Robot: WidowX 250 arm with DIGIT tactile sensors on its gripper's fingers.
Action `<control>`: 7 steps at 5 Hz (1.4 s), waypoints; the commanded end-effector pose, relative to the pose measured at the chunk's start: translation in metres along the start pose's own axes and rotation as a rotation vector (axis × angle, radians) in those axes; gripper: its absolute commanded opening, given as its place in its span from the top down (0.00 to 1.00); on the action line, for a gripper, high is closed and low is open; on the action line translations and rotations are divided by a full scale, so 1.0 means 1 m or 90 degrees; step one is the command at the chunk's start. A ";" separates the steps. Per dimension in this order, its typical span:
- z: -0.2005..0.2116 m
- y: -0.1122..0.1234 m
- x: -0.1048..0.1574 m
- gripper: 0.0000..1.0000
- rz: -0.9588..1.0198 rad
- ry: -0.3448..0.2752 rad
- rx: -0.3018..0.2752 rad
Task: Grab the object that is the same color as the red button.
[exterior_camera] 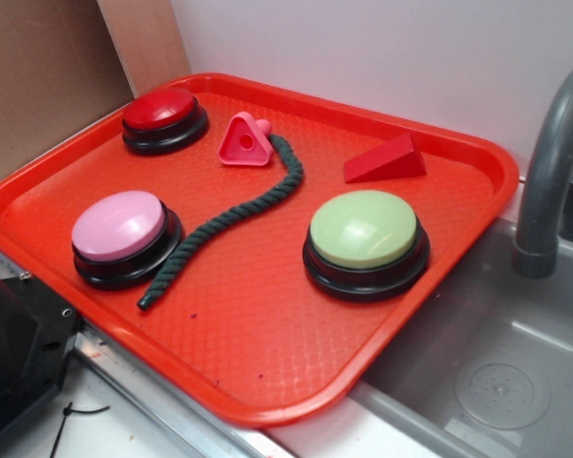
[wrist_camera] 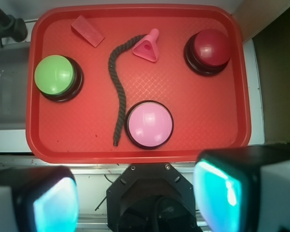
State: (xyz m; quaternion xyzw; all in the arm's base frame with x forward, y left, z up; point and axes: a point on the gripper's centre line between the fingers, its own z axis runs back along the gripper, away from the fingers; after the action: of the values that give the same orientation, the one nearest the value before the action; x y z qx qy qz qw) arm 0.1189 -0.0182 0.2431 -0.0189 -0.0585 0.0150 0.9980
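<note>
A small red wedge block (exterior_camera: 386, 159) (wrist_camera: 87, 31) lies on the red tray (exterior_camera: 267, 353) (wrist_camera: 193, 130), at its far right in the exterior view. The red dome button (exterior_camera: 162, 113) (wrist_camera: 211, 47) on a black base sits at the tray's far left corner. My gripper (wrist_camera: 135, 203) is high above the tray's near edge and looks down on the whole tray. Its two fingers stand wide apart with nothing between them. The gripper itself does not show in the exterior view.
A pink button (exterior_camera: 119, 227) (wrist_camera: 150, 123), a pale green button (exterior_camera: 363, 231) (wrist_camera: 54, 75), a pink triangular piece with a hole (exterior_camera: 245, 140) (wrist_camera: 147, 48) and a dark green rope (exterior_camera: 231, 217) (wrist_camera: 118, 87) also lie on the tray. A grey tap (exterior_camera: 551, 172) and sink (exterior_camera: 516, 372) are at the right.
</note>
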 end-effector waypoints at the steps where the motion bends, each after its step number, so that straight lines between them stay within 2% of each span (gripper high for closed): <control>1: 0.000 0.000 0.000 0.00 0.000 0.000 0.000; 2: -0.013 -0.002 0.019 0.00 -0.044 -0.019 0.019; 3: -0.034 -0.003 0.050 0.00 -0.067 -0.045 0.083; 4: -0.052 -0.006 0.078 0.00 -0.095 -0.087 0.109; 5: -0.081 -0.014 0.116 0.00 -0.130 -0.148 0.111; 6: -0.106 -0.031 0.146 0.00 -0.138 -0.181 0.127; 7: -0.129 -0.040 0.168 0.00 -0.164 -0.206 0.104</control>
State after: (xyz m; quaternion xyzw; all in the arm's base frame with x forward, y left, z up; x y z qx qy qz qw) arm 0.2895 -0.0541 0.1145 0.0747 -0.1881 -0.1036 0.9738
